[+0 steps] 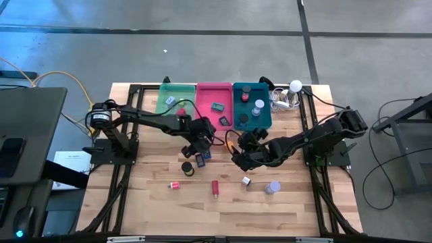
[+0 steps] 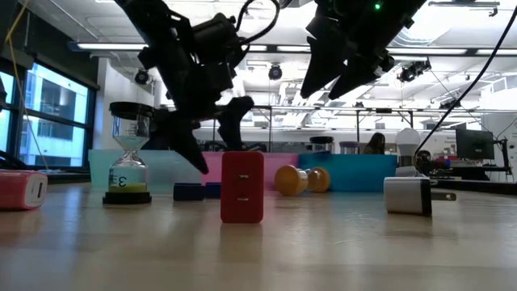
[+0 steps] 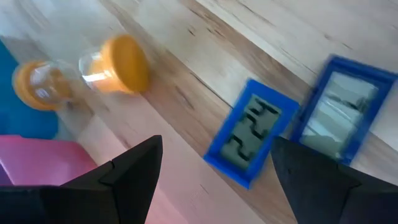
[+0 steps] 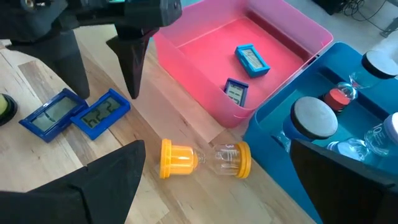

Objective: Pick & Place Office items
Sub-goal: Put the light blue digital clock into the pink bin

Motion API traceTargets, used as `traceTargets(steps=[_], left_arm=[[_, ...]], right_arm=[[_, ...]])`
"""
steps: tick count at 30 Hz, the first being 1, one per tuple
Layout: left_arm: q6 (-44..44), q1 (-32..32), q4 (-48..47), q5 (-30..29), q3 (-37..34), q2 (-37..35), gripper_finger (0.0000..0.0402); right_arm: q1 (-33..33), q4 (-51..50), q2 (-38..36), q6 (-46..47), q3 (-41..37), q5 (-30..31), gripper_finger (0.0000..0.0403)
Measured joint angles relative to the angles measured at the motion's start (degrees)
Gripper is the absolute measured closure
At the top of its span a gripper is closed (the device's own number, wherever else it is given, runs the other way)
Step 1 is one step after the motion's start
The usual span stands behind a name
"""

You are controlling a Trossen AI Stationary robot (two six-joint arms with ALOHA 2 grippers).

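Nearest the desk's (image 1: 148,209) front edge, several office items are still unsorted: a red charger block (image 2: 241,187) standing upright, a small pink-red piece (image 1: 175,185), a white plug adapter (image 2: 408,195) and a lavender cylinder (image 1: 272,187). A little farther in stands a black-capped hourglass (image 2: 128,153).

Beyond those, at mid-desk, two blue digital clocks (image 4: 100,113) (image 4: 52,115) lie flat side by side, screens up. An orange-capped sand timer (image 4: 204,158) lies on its side just in front of the pink tray (image 1: 229,90).

The left hand (image 3: 214,165) hangs just above the two clocks, fingers partly open around the nearer one and holding nothing. It looks ready to close on that clock, which lies between the fingertips but is not yet touched. The right hand (image 4: 217,180) hovers over the fallen sand timer, spread wide and empty.

Farthest back, the trays already hold some pieces. Two blue clocks rest in the pink tray, timers and round caps sit in the teal tray (image 1: 268,125), and small items lie in the green tray (image 1: 162,91). By that count the sorting looks roughly half done.
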Motion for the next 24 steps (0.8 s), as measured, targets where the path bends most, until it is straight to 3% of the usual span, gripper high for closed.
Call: traceTargets(steps=[24], left_arm=[[4.34, -0.66, -1.23, -1.58, 0.04, 1.16, 0.0108]], right_arm=[[0.0, 3.43, 0.0, 0.17, -2.77, 0.0, 0.0014]])
